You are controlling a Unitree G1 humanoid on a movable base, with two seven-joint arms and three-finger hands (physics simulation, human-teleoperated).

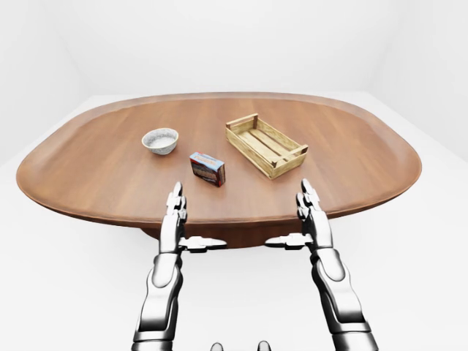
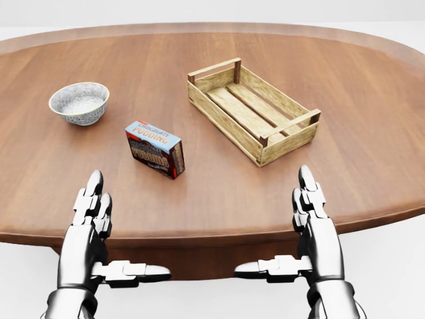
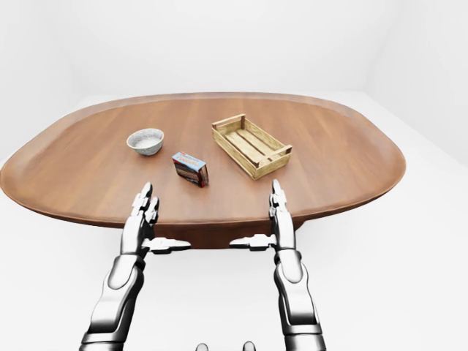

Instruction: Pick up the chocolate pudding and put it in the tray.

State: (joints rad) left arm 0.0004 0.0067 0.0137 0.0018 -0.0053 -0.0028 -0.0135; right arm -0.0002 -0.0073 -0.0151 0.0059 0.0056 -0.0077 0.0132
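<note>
The chocolate pudding box [image 2: 155, 149], brown with a blue top, lies on the wooden table [image 2: 372, 133] left of centre in the head view. To its right sits the wooden slatted tray [image 2: 251, 109], nothing inside it. My left hand [image 2: 109, 232] hovers open at the table's near edge, below and left of the box, thumb pointing right. Mirroring it, my right hand [image 2: 292, 229] is open at the lower right, below the tray. Neither hand touches anything.
A small grey bowl [image 2: 80, 102] stands on the table left of the pudding box. The table is a large oval [image 1: 219, 146] in a plain white room, with white floor around it.
</note>
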